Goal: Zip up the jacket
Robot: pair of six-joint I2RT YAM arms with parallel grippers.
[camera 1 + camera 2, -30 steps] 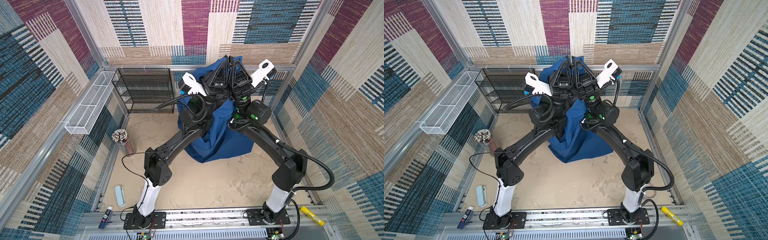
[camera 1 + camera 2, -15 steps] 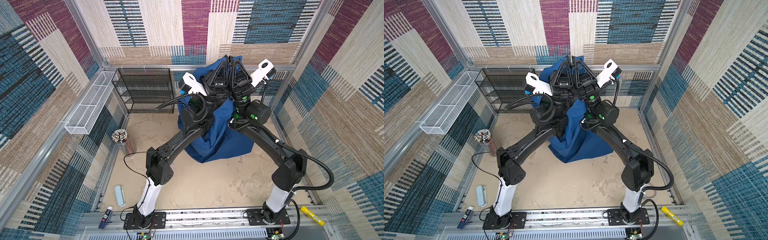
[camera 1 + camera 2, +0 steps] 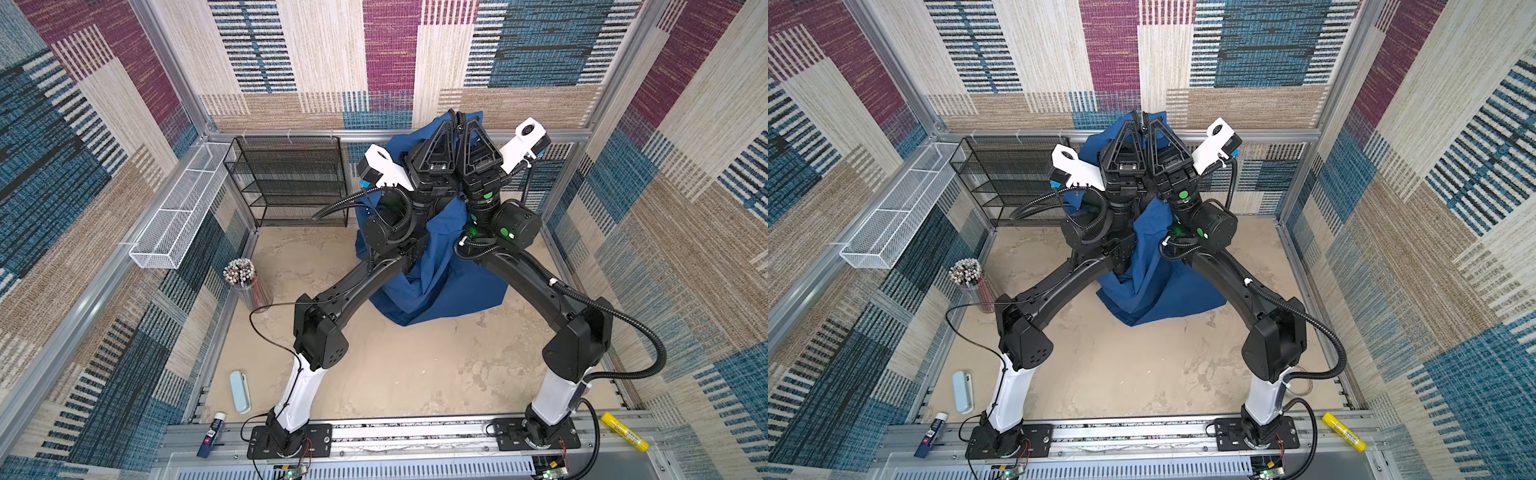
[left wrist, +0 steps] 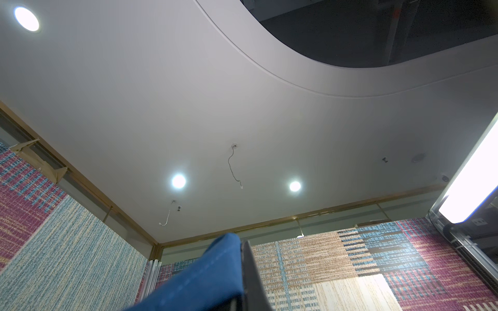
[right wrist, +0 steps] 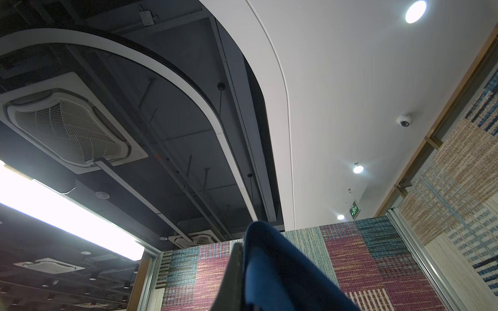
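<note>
jacket: big navy blue soft jacket [image 3: 440, 266] is hoisted off the sandy beige tabletop [image 3: 415, 374]. Top edge is up high near the back wall, lower part bunched on the table btwn the two arms. Same in both top views.
left gripper: left gripper [image 3: 452, 118] points up, jaws pinched tight on the jacket's top edge. Left wrist view has blue cloth [image 4: 204, 277] pressed against a dark finger [image 4: 249, 266].
right gripper: right gripper [image 3: 464, 119] sits just beside it, nearly touching, also clamped on fabric. Right wrist view shows cloth [image 5: 283, 269] against its finger [image 5: 234, 274].
why held like this: my guess is it's lifted so it hangs and the front edges drop straight, easier to find the zip. Whether the grips are on front edges or collar, can't tell.
zip: no zipper, slider or chest text visible, too folded. So imo zipping proper hasn't started.
around: black wire mesh shelf rack [image 3: 291, 178] back left, white wire basket [image 3: 178, 216] on the left rail, clear cup of pencils [image 3: 245, 278], pale blue case [image 3: 240, 392], dark blue tube [image 3: 210, 432], yellow marker [image 3: 623, 430] front right. All apart from the jacket.
in the way: arms' own wrists and elbows cover most of the cloth from above. The rack is the nearest thing, on the jacket's left. Thin pinch could slip, imo.
</note>
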